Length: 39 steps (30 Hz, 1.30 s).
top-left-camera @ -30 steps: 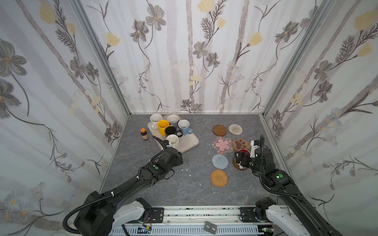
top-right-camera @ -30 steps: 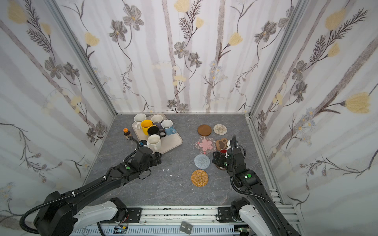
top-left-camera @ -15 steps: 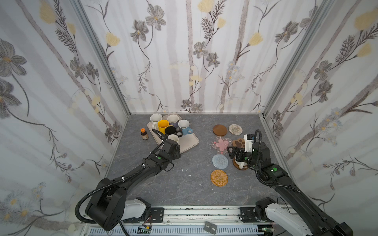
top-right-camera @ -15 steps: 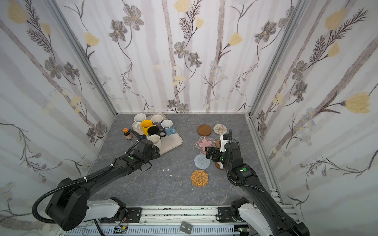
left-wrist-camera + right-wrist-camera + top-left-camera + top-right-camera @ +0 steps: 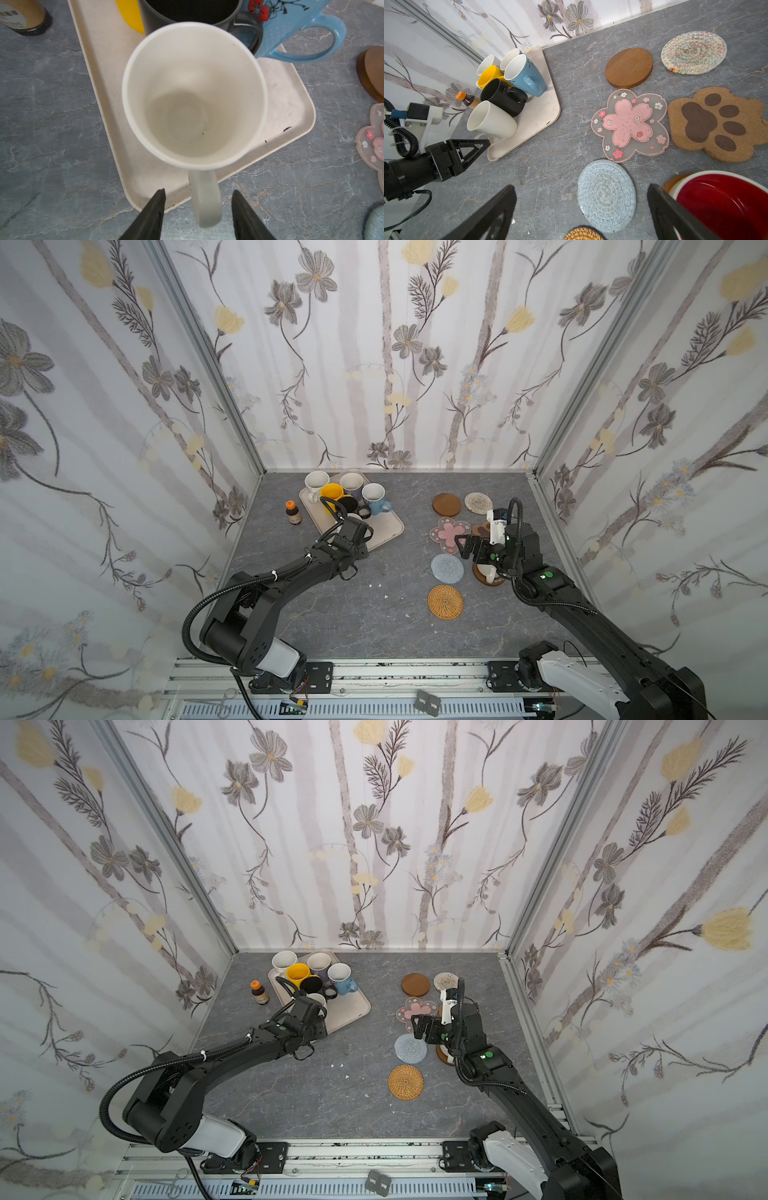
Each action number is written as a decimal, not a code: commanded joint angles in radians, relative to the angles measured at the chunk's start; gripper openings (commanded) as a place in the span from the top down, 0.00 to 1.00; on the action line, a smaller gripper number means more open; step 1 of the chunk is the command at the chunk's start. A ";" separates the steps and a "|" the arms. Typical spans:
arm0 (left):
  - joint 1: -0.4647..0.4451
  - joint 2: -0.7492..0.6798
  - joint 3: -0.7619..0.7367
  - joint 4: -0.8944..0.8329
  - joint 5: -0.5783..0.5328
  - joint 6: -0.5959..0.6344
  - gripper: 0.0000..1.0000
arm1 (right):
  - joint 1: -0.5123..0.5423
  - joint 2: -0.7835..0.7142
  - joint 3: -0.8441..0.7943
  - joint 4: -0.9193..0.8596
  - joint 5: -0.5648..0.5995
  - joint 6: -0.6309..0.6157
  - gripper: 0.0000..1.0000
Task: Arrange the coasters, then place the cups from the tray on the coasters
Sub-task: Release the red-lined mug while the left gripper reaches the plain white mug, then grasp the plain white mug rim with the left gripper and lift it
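1. We take this for a robot test cell in a lab, dressed to look like a home.
2. Upright wall panels covered in floral wallpaper box in the work surface, and they are joined at the corners by bare aluminium posts.
3. The tabletop has a grey marble-look finish.
4. A metal rail runs along the front edge. It carries the bases of the left arm and the right arm, with loose wires and a corrugated conduit in plain sight.
5. The props are domestic: mugs crowded on a beige tray, mismatched coasters and a small brown bottle.
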 commanded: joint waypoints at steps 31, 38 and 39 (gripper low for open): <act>0.040 0.078 0.093 -0.049 -0.074 0.046 0.75 | -0.004 0.086 -0.024 0.126 -0.056 -0.024 0.02; 0.041 0.070 0.090 -0.050 -0.055 0.051 0.82 | -0.003 0.086 -0.028 0.136 -0.071 -0.025 0.02; 0.040 0.071 0.091 -0.050 -0.051 0.053 0.84 | -0.004 0.086 -0.030 0.141 -0.077 -0.023 0.02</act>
